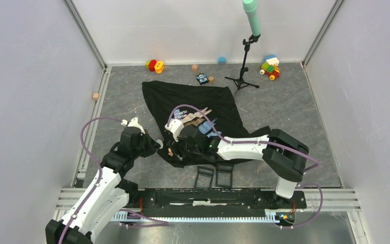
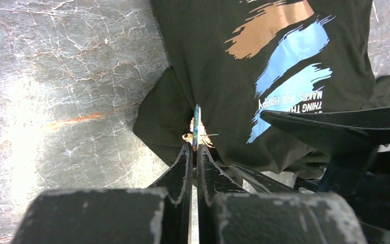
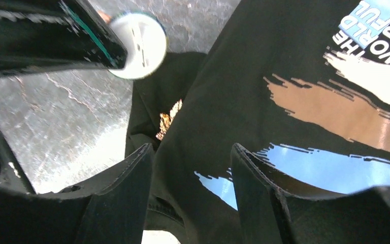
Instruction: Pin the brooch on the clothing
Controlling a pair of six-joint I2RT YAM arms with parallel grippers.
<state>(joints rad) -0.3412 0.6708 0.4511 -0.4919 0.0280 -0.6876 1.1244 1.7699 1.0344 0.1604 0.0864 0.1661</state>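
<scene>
The clothing, a black T-shirt (image 1: 198,96) with blue and tan brush strokes and white lettering, lies spread on the grey table. My left gripper (image 1: 162,146) is shut on the brooch (image 1: 170,151), a thin disc. In the left wrist view the brooch (image 2: 196,124) stands edge-on past my gripper (image 2: 195,147), above the shirt (image 2: 218,66) at its near left edge. My right gripper (image 3: 190,152) is closing over the shirt (image 3: 244,61) beside the brooch (image 3: 166,120). In the top view the right gripper (image 1: 180,147) sits just right of the left one.
Along the far wall are a red and yellow ring toy (image 1: 155,65), wooden cubes (image 1: 195,67), a small blue robot toy (image 1: 201,78), a block truck (image 1: 270,67) and a microphone stand (image 1: 244,76). Another cube (image 1: 96,95) lies far left. Two black frames (image 1: 214,175) lie near the front edge.
</scene>
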